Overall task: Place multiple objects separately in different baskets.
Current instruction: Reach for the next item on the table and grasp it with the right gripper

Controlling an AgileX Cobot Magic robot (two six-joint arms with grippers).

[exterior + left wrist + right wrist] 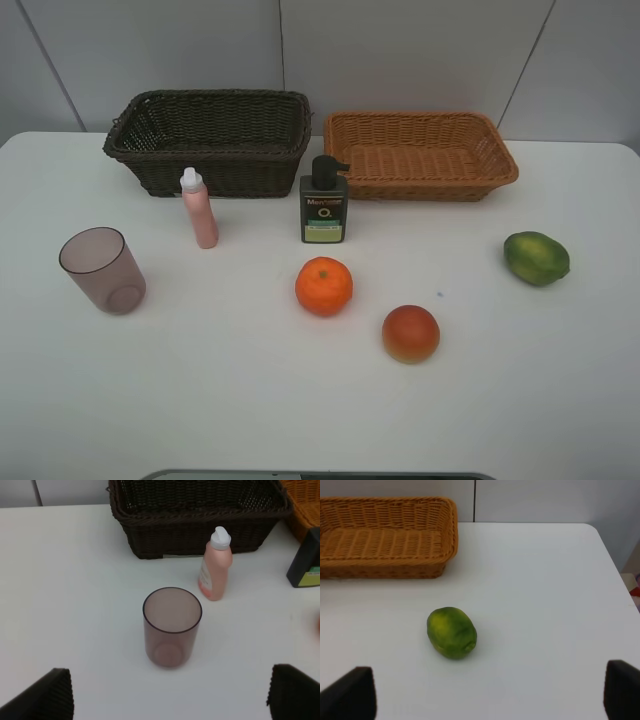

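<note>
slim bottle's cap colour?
White cap on the pink bottle; clearest in the left wrist view.

A white table (250,400) fills most of the view, its top smooth and its far corners rounded. Behind it stands a pale grey wall (400,50) of panels with thin dark seams between them. A tiny dark speck (438,294) lies on the table, right of the middle. Past the table's right edge something red (635,589) shows, too cut off to name.

Looks like lab test station; plain white table (250,410); pale panelled wall (400,50) behind
</note>
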